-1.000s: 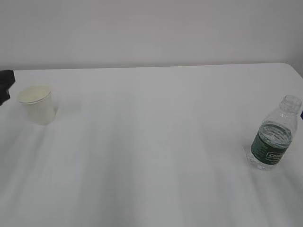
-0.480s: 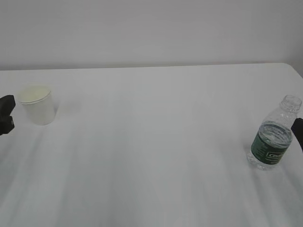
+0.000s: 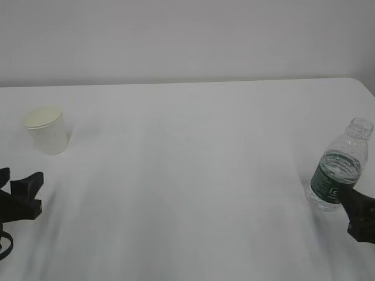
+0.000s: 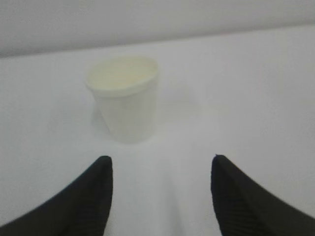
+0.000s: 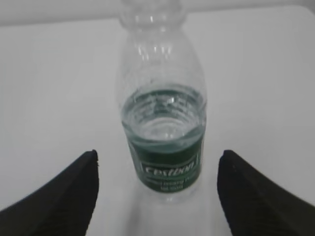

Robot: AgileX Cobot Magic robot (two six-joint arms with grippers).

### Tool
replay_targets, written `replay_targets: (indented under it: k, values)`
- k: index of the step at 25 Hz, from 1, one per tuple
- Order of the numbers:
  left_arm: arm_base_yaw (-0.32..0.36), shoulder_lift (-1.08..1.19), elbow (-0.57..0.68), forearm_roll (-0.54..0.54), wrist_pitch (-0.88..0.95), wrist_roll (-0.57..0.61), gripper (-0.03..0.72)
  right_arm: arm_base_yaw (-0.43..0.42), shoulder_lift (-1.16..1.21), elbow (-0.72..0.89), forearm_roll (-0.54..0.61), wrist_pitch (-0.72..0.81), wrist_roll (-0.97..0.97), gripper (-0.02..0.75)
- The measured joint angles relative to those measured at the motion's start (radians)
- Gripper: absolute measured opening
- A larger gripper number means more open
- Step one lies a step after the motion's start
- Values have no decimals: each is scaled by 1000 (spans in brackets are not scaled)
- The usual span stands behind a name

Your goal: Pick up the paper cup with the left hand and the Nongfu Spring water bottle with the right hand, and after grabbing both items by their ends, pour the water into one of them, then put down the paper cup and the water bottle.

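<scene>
Wrist views show both sets of fingers wide and empty: paper cup (image 4: 124,98) ahead between the left fingers (image 4: 93,196), C'estbon water bottle (image 5: 163,123) centred between the right fingers (image 5: 74,191). Advance level before closing.

I see the cup (image 3: 47,130) standing far left on the table (image 3: 193,175), the bottle (image 3: 340,167) upright far right, well apart. My left gripper (image 3: 23,196) sits at the left edge, nearer me than the cup, apart from it. My right gripper (image 3: 362,216) is at the right edge, just before the bottle's base.
</scene>
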Motion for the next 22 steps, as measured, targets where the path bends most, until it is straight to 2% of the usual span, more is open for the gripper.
replay_targets:
  k: [4,11,22]
  values:
    - [0,82,0,54,-11,-4,452,0,95,0,0,-4,0,572]
    - [0,113,0,81,-18,-7,450,0,157,-15,0,-8,-4,575]
    - [0,113,0,89,-18,-8,450,0,169,-76,0,-12,-70,649]
